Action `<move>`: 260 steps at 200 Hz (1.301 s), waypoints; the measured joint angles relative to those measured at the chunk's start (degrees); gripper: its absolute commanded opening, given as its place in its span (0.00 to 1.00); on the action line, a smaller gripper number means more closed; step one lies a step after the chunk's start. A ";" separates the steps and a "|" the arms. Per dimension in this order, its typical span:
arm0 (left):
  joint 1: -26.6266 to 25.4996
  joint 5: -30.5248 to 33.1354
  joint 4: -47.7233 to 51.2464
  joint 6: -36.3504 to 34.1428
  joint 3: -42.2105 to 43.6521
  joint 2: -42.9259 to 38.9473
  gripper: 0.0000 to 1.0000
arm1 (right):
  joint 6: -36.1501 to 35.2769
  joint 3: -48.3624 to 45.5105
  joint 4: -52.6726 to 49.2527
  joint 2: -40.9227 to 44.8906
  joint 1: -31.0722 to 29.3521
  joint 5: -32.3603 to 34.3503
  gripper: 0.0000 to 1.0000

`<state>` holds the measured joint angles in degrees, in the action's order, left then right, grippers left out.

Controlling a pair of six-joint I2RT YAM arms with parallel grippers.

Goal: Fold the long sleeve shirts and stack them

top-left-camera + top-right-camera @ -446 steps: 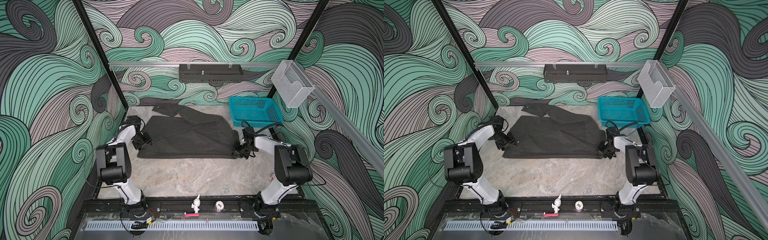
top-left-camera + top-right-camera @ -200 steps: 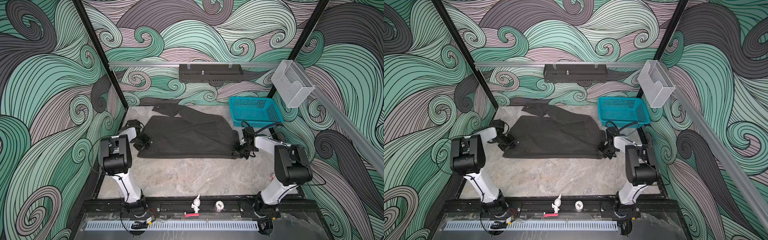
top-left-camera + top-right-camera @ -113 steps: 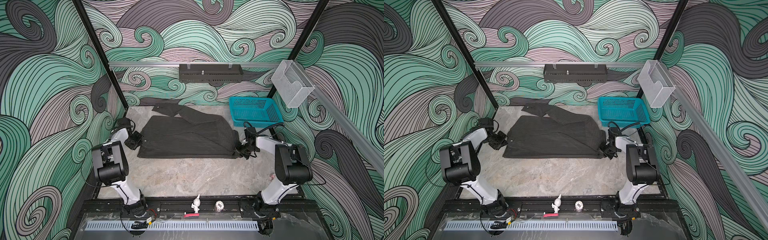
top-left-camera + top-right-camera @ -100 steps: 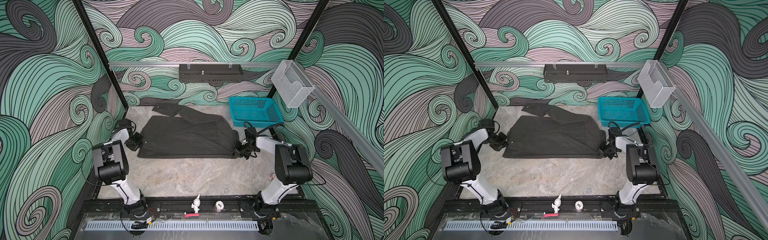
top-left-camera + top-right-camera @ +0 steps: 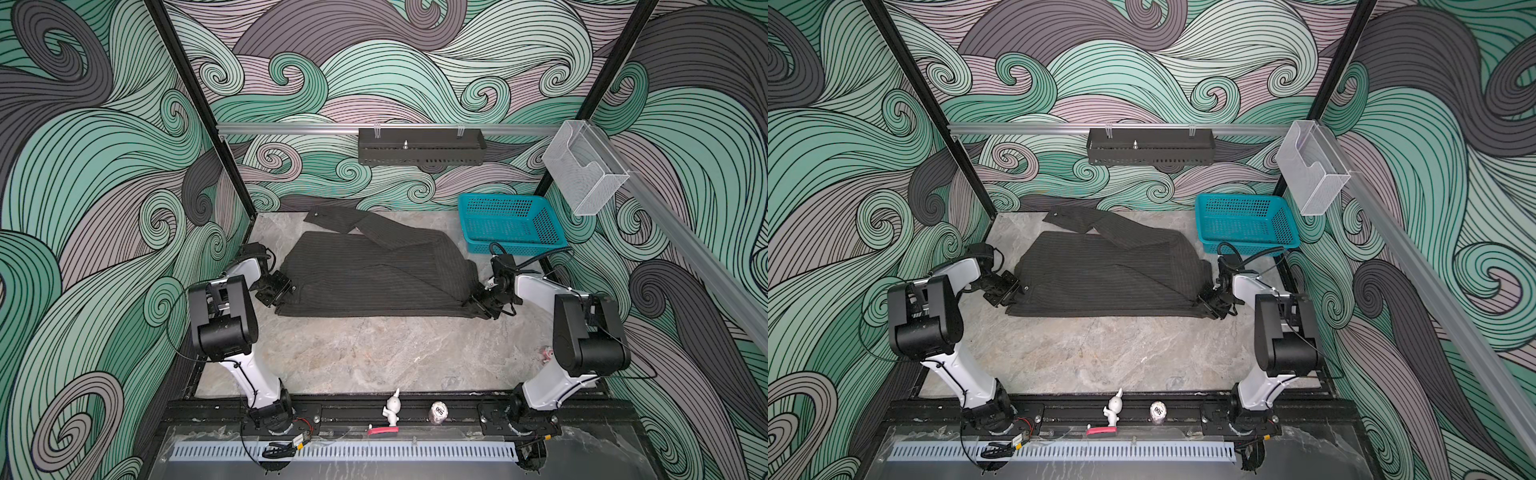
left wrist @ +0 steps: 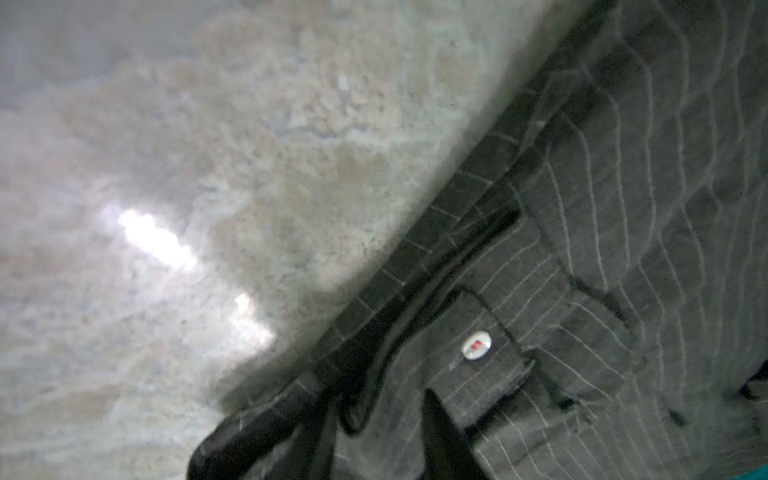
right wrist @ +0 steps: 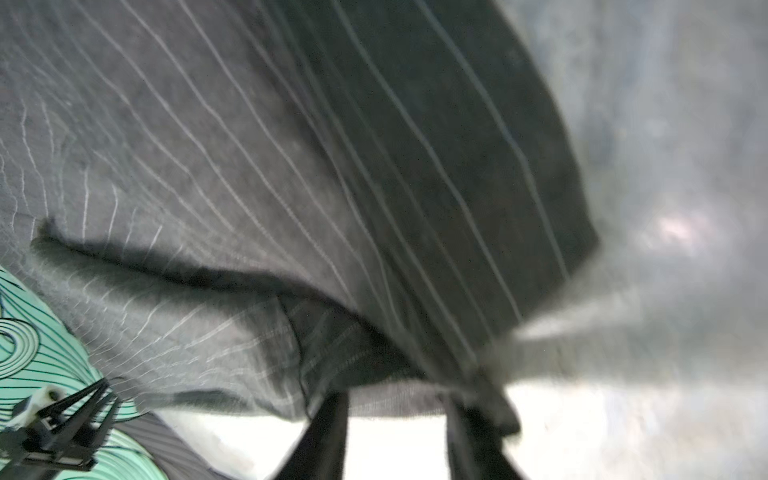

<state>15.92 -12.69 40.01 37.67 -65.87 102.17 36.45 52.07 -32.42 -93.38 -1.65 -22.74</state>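
Observation:
One long sleeve shirt (image 5: 374,278) (image 5: 1104,278), dark with pale pinstripes, lies folded flat on the marble table in both top views. A cuffed sleeve (image 5: 332,216) reaches toward the back wall. My left gripper (image 5: 286,291) (image 5: 1013,293) sits low at the shirt's left edge. In the left wrist view this gripper (image 6: 376,399) is open, fingers apart over a placket with a pale button (image 6: 476,344). My right gripper (image 5: 478,305) (image 5: 1204,305) rests at the front right corner. Seen from the right wrist, it (image 7: 395,399) is open, with the shirt's hem (image 7: 390,390) lying across its tips.
A teal mesh basket (image 5: 515,245) (image 5: 1246,239) stands at the back right, close behind the right arm. A black rack (image 5: 419,147) and a clear box (image 5: 582,174) hang on the walls. A white figurine (image 5: 392,411) stands on the front rail. Bare marble (image 5: 374,353) lies in front of the shirt.
The right gripper was nearly shut at the shirt's edge and now stands with fingers apart. The left arm came down a little. The shirt lies much as before.

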 measured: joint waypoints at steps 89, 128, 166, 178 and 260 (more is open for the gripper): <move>-10.73 4.96 10.21 -5.05 -13.94 -3.19 0.40 | -2.05 17.79 -9.42 -0.57 -8.15 4.85 0.33; -15.21 2.78 8.90 -5.03 -10.73 6.19 0.37 | -1.42 21.33 -6.19 -16.13 -11.32 4.61 0.27; -13.88 4.50 10.16 -4.72 -6.19 7.06 0.44 | -1.22 19.93 -4.17 -18.23 -12.22 3.91 0.26; -13.60 4.28 10.25 -4.48 -4.28 6.25 0.44 | -1.18 17.68 -2.54 -16.79 -12.24 3.87 0.26; -12.37 0.83 9.14 -1.60 20.20 -14.47 0.48 | -1.64 -3.04 -5.11 1.09 -14.43 4.98 0.26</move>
<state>3.55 -11.86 49.15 36.07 -45.67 87.70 34.81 49.04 -37.54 -92.29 -16.08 -17.76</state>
